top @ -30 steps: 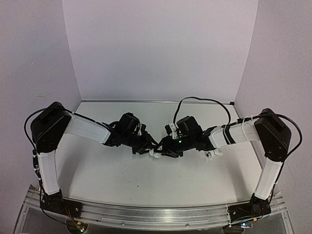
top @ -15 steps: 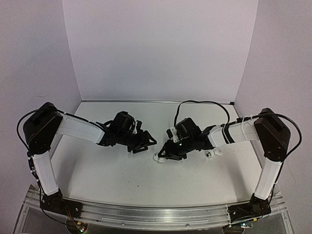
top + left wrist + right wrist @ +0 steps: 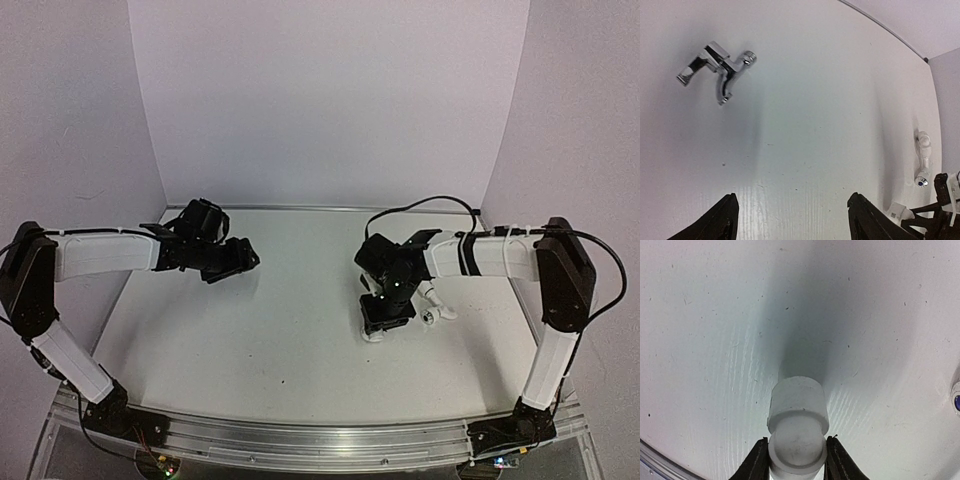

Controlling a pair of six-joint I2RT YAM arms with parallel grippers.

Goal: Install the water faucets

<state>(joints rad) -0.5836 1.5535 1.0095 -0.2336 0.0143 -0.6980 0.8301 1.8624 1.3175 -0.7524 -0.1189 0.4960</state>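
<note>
The chrome faucet body (image 3: 720,70) lies on its side in the upper left of the left wrist view, alone on the white surface (image 3: 280,340) and well apart from everything else. Below it in that frame, the left end effector (image 3: 792,196) hangs with its fingers spread wide and nothing between them.

Right of centre in the overhead view, the right end effector (image 3: 796,445) points steeply down and is clamped on a white fitting (image 3: 799,400). It grips the part near one end, with the round collar sticking out toward the surface. Whether the collar touches the surface I cannot tell. A second white fitting (image 3: 432,305) lies loose just beside that end effector, toward the right edge.

The main risk is probably the short, end-on grip. If the collar is pressed down or meets the faucet's thread off-axis, the fitting could pivot or slide out between the fingers. A swing of the right arm could also knock the loose fitting away. The chrome body is smooth and irregular, so a careless pinch by the left end effector may make it roll or squirt aside.
</note>
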